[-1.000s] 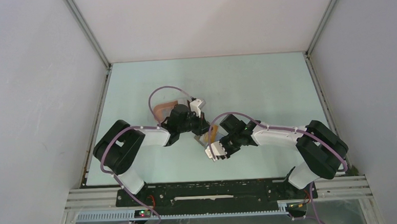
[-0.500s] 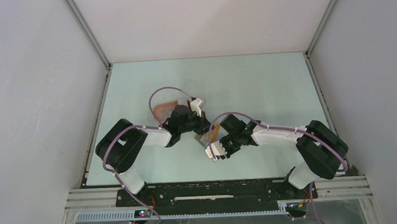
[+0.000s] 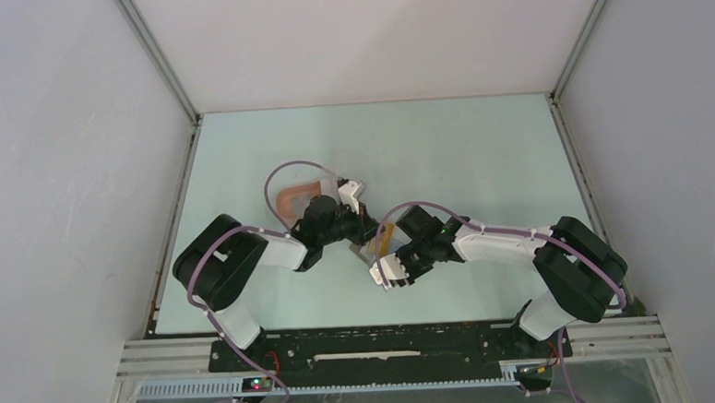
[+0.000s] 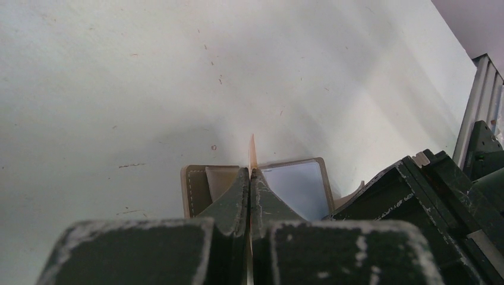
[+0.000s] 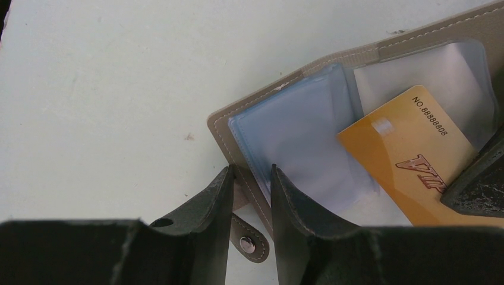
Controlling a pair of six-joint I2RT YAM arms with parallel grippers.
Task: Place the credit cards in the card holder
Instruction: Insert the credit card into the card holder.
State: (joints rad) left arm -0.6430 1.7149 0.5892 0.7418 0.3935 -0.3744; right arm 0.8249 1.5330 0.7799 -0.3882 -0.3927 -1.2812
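Note:
My left gripper (image 4: 251,173) is shut on a yellow-orange credit card (image 4: 252,153), seen edge-on above the grey folding wallet (image 4: 194,189). In the right wrist view that card (image 5: 399,153) lies slanted over the wallet's clear sleeves (image 5: 297,133). My right gripper (image 5: 251,176) is partly open around the wallet's stitched edge (image 5: 221,132), beside its snap strap (image 5: 249,240). From the top, both grippers meet mid-table at the wallet (image 3: 371,251). The salmon-pink card holder (image 3: 289,198) sits behind the left wrist, partly hidden by it.
A purple cable (image 3: 283,173) loops over the card holder. The left gripper's black finger (image 5: 478,178) crowds the right edge of the right wrist view. Grey walls with metal rails (image 3: 175,183) enclose the pale green table (image 3: 481,158).
The left wrist has barely moved. The right arm and the wallet have stayed put.

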